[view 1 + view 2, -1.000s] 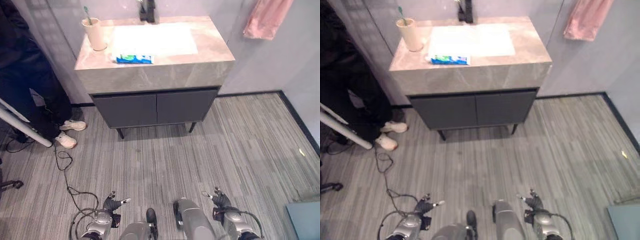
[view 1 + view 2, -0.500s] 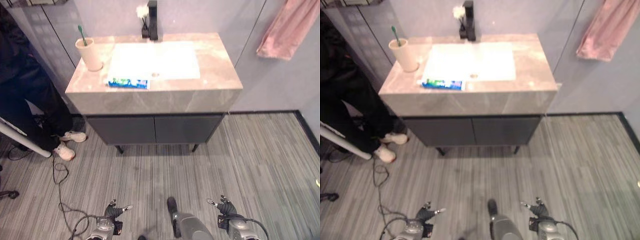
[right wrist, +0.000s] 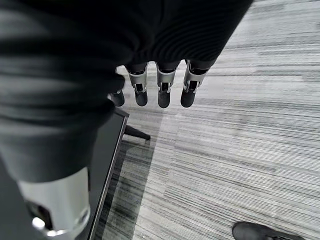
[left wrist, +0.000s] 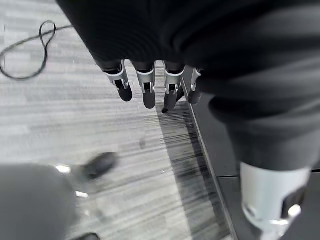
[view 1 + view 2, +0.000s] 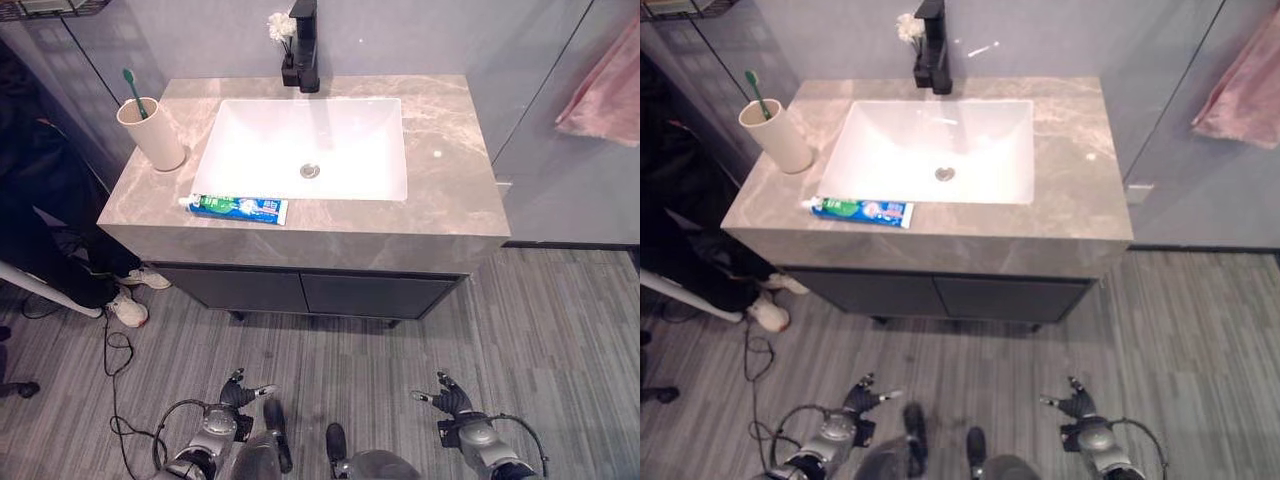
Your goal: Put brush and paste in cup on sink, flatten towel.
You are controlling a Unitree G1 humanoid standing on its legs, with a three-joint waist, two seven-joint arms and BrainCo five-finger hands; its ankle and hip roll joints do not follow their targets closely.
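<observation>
At the far left a person in dark clothing [image 5: 35, 200] stands beside the vanity, white shoes [image 5: 135, 295] on the grey striped floor [image 5: 560, 330]. Next comes the grey marble tabletop [image 5: 450, 150] of the vanity. Midway along its left edge a beige cup [image 5: 152, 133] stands upright with a green-handled brush [image 5: 131, 88] already inside it. Just right of the cup, along the front edge, a blue and green tube of paste [image 5: 236, 207] lies flat, cap end toward the cup, apart from it; its print is too small to read. The white sink basin [image 5: 305, 147] fills the middle, with a black tap [image 5: 303, 45] and a small white flower [image 5: 280, 27] behind it. Dark cabinet doors [image 5: 300, 293] close the front below. At the far right a pink towel [image 5: 608, 90] hangs bunched on the wall.

Low in the head views, well short of the vanity, the left robot hand [image 5: 240, 392] and the right robot hand [image 5: 450, 400] hang above the floor. In both wrist views the fingers [image 4: 146, 85] reach out straight and apart, empty.
</observation>
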